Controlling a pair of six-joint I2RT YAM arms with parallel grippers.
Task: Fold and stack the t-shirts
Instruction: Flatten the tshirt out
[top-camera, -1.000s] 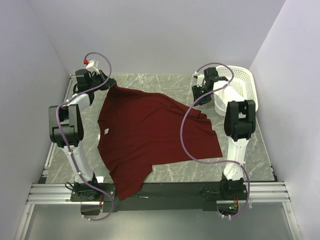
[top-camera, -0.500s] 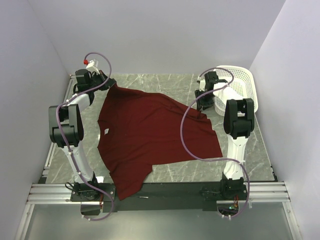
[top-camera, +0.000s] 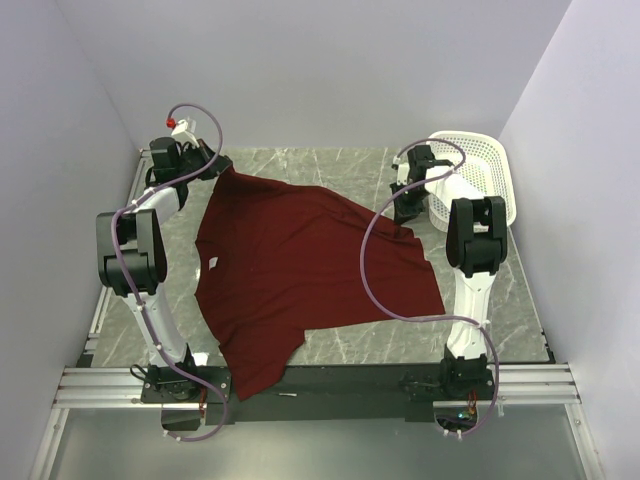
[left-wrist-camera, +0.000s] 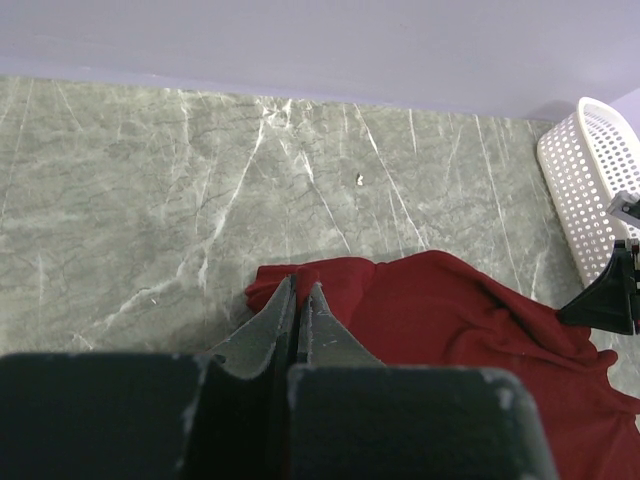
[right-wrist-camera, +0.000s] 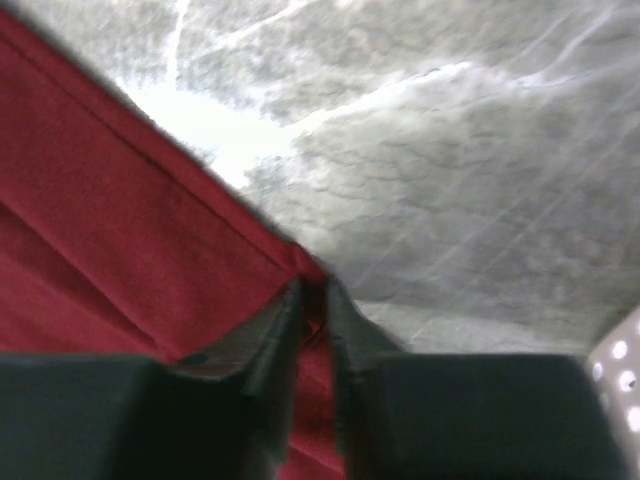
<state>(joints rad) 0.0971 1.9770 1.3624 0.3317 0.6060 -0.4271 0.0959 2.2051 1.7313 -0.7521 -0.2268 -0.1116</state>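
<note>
- Tabletop (top-camera: 330, 165): grey marble. The t-shirt (top-camera: 300, 270) is lying across the middle of it, between the two arms. Its near end is spilling over the near edge onto the black rail.
- T-shirt: plain maroon, no print, a single layer opened out but sitting skewed. The collar is facing the left arm with a small white tag showing. The far left corner is peaking up off the stone, and there are ripples along the far right side. I'm seeing no fold in it yet.
- Basket (top-camera: 490, 170): white mesh, at the far right corner, just beyond the right arm and apart from the cloth.
- Left gripper (left-wrist-camera: 300, 290): jaws are pressed fully together on the far left corner of the shirt, holding it raised.
- Right gripper (right-wrist-camera: 312, 290): jaws are nearly together with the stitched far right corner sitting between the tips. I'm reading that as a pinch on the cloth, though how firm it is I can't tell.
- Step, as I'm judging it: getting both far corners in hand to straighten the shirt before the first fold.
- Next move is calling for the right arm to lift its corner while the left stays put, tension the far edge evenly and square the shirt up. I'm watching the right pinch, since a thin bite on the hem could slip.
</note>
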